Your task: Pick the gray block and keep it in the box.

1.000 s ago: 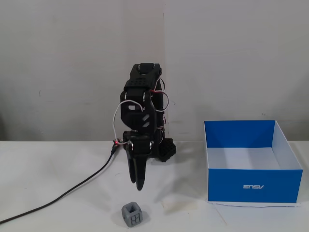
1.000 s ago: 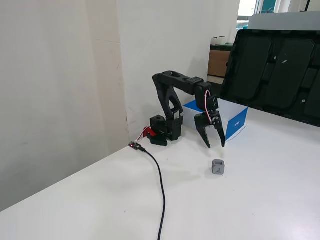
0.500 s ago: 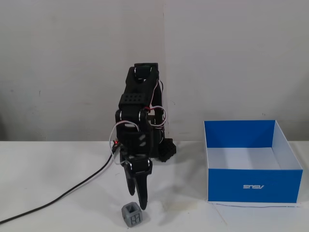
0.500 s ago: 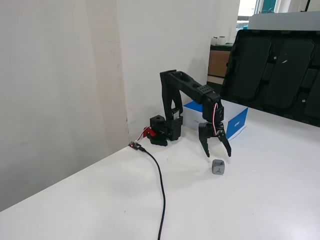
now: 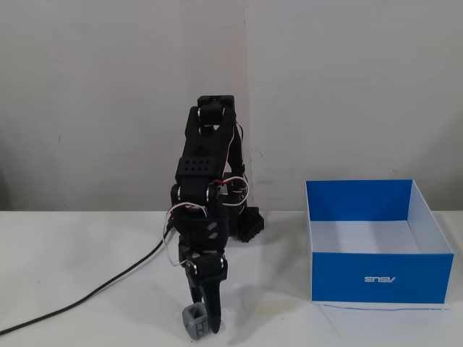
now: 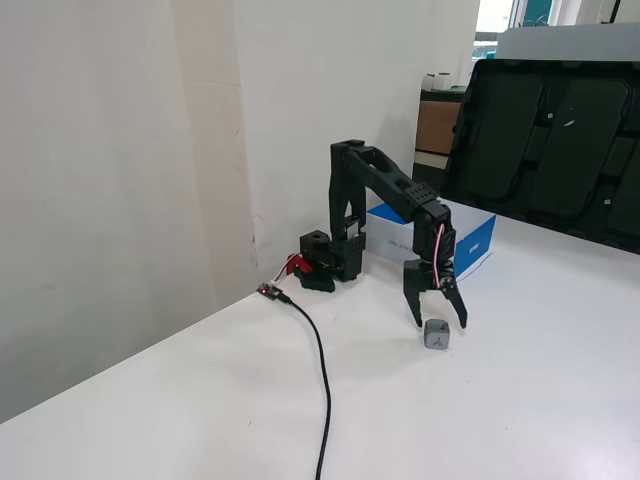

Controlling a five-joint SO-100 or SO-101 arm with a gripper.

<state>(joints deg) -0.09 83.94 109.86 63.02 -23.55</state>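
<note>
In a fixed view facing the arm head-on, one black cable (image 5: 87, 293) runs in from the left edge across the white counter (image 5: 72, 246) toward the arm's base. Next comes the single black arm (image 5: 206, 181), folded forward and down, with thin white and red wires looped along its links. Its claw (image 5: 205, 323) points at the counter near the bottom edge of the picture. One gray block (image 5: 194, 323) sits there on the counter, its left part showing beside a dark finger that crosses in front of it. From this angle I cannot tell whether the fingers touch the cube. Well apart to the right stands one box (image 5: 377, 278), bright blue outside with a white logo on its front wall, open on top, its white floor visible.

In a fixed view from the side, the cable (image 6: 318, 370) trails up the counter (image 6: 200, 400) to a small board near the wall. The arm (image 6: 385, 195) arches over, and the claw (image 6: 440, 322) hangs spread apart, released, both fingertips down at the counter. The gray block (image 6: 436, 335) rests on the counter at the fingertips, seemingly between them, not lifted. Behind the arm, the box (image 6: 470, 240) shows a long white side and a blue end.
</note>
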